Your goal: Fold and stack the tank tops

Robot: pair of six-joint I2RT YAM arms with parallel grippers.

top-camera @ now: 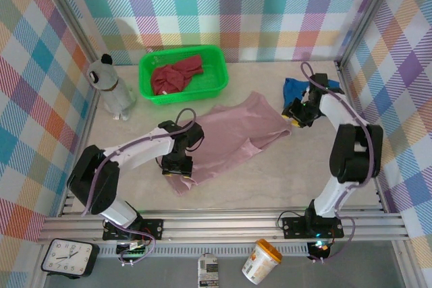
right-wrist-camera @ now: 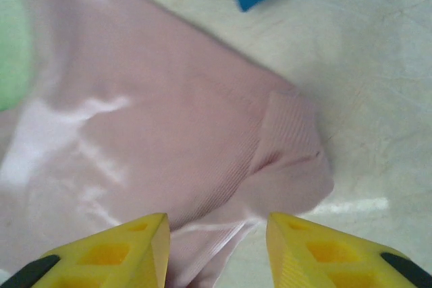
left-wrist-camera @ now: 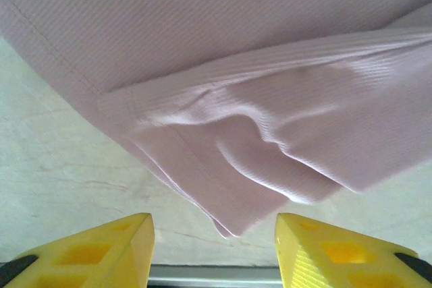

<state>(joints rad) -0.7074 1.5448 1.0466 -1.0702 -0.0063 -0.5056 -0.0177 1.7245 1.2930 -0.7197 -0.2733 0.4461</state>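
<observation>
Mauve tank top (top-camera: pixel 236 133), mid-frame, looks limp and light; pinch its folded lower-left corner. Left gripper (left-wrist-camera: pixel 214 247) and right gripper (right-wrist-camera: pixel 217 247) gape, empty.

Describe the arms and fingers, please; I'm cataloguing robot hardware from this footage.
The left arm and right arm each have white tubular links, chunky black joints and a lilac cable looped alongside. The left fingers and right fingers are wedge-shaped yellow plastic with hollow cut-outs and black bases.
</observation>
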